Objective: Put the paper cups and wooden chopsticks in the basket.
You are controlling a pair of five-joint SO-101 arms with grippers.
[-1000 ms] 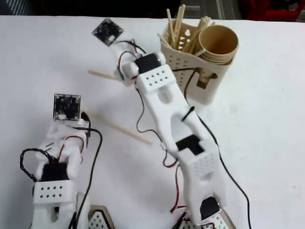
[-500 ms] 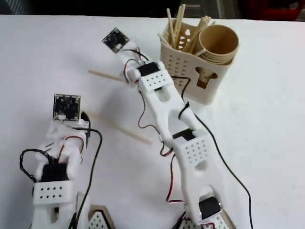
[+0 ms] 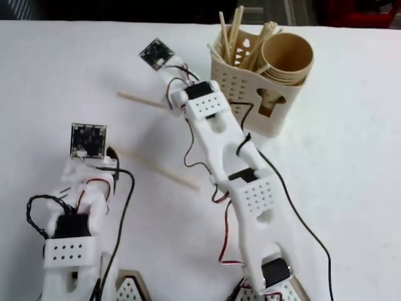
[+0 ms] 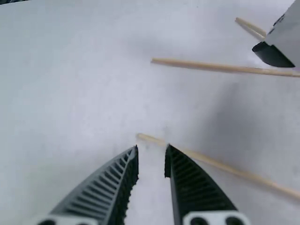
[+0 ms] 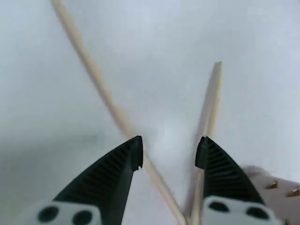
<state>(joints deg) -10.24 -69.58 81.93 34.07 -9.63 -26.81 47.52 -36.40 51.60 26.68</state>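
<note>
The right arm (image 3: 216,135) is extended from the table's near edge toward the basket (image 3: 241,84) by the far edge. Its gripper (image 5: 168,151) is spread wide and empty over a long chopstick (image 5: 96,79) and a second chopstick (image 5: 210,105), which lie in a V. In the high view the wrist hides where they meet. The left arm (image 3: 75,232) sits folded at the near left corner. Its gripper (image 4: 151,155) is slightly parted and empty, beside the tip of a third chopstick (image 4: 225,168) that lies slantwise. Paper cups (image 3: 287,59) sit nested in the basket.

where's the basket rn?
High view: the basket stands at the far side of the table, right of centre, holding stacked paper cups and chopsticks, right beside the right arm.
</note>
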